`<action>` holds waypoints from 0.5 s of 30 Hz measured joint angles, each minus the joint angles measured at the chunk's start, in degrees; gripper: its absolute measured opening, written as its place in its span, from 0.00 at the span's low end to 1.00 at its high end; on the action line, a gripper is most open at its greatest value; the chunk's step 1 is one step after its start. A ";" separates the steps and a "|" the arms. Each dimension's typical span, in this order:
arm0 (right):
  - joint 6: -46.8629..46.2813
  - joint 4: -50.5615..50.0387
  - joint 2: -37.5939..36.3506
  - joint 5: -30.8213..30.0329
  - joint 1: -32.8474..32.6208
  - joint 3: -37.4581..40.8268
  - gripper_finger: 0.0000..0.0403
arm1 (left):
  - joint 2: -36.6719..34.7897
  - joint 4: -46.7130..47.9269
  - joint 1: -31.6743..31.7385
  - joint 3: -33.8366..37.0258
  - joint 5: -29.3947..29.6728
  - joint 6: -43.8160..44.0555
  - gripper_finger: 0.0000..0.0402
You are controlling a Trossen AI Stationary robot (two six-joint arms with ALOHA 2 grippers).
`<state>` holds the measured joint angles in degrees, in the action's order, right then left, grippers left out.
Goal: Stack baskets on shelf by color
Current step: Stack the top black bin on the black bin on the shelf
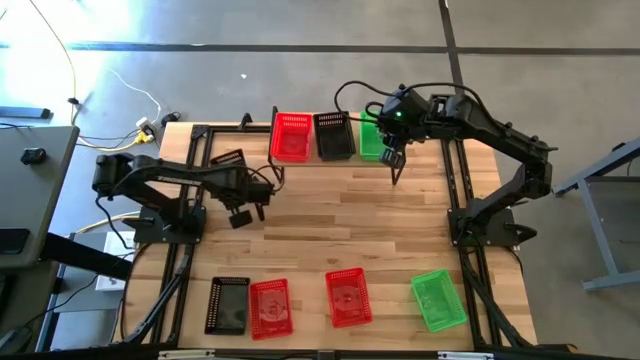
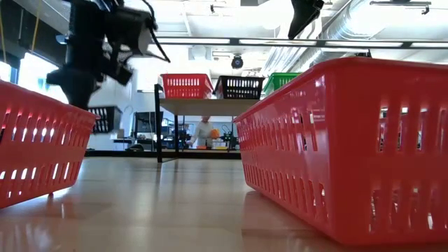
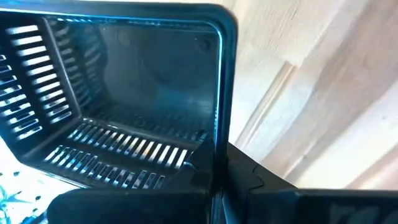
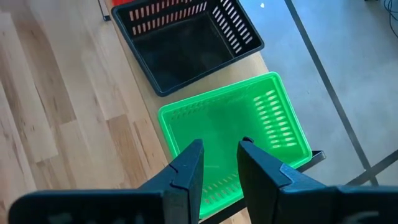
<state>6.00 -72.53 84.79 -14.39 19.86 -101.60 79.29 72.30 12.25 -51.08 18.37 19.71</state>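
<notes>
Left gripper: clamped on the rim of a black basket, held above the table's left side; no legible writing anywhere. Right gripper: fingers parted, holding nothing, above the green basket at the shelf's right end; black shelf basket beside it; red shelf basket at the left end.
</notes>
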 joint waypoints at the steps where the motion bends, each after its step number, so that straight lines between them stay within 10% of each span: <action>1: -0.02 0.03 0.00 0.00 -0.01 0.00 0.21 | -0.82 1.24 -0.04 -0.68 -0.06 0.59 0.00; 15: -3.67 0.39 0.00 -1.68 0.00 0.00 0.21 | -10.67 9.35 -0.09 -12.87 0.32 4.17 0.00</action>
<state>2.33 -72.14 84.79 -16.08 19.86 -101.60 68.63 81.65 12.16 -63.95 18.69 23.88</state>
